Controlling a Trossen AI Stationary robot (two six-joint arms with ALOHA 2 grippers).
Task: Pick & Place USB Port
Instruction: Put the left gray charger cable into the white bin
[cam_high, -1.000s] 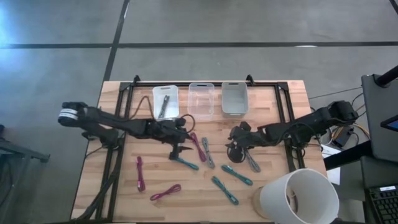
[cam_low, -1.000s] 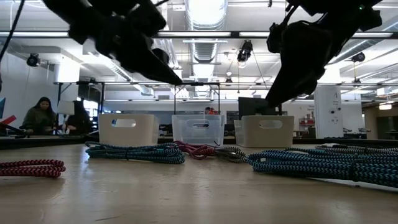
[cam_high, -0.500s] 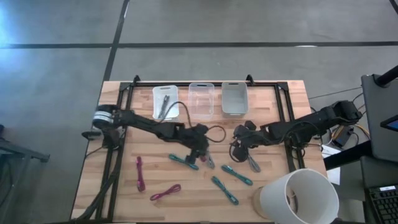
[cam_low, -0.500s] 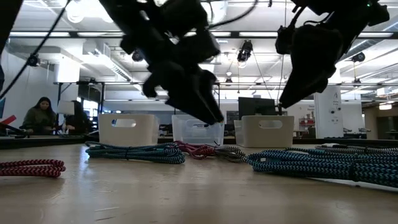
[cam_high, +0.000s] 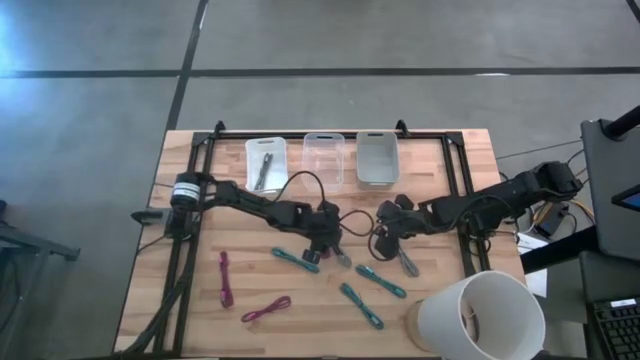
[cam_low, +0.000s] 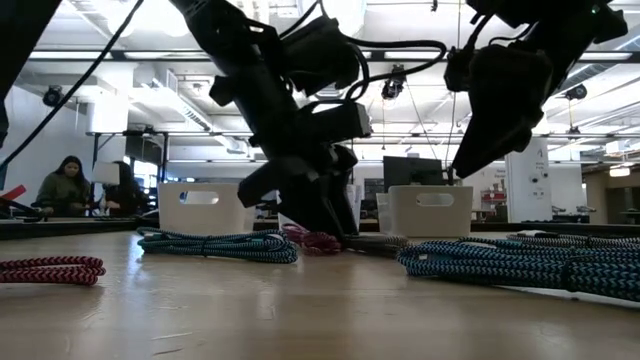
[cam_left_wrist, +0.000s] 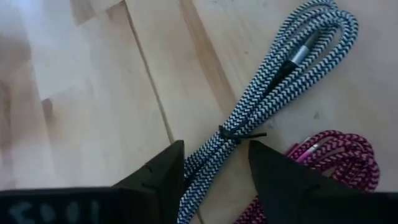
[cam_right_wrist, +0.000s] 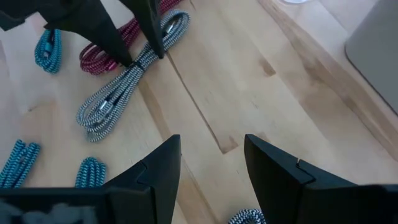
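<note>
Left end effector (cam_high: 328, 243) sits low at worktop (cam_high: 450, 170) centre, fingers (cam_left_wrist: 163, 169) spread open astride the grey-white braided cable (cam_left_wrist: 273, 81), just beside the magenta cable (cam_left_wrist: 336, 158). Right end effector (cam_high: 383, 232) hovers nearby, open, gripping nothing. Three bins (cam_high: 324, 160) line the far edge.

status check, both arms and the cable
Left gripper open, fingers straddling grey braided cable. Right gripper open, hovering beside. Pink cable touches it.
</note>
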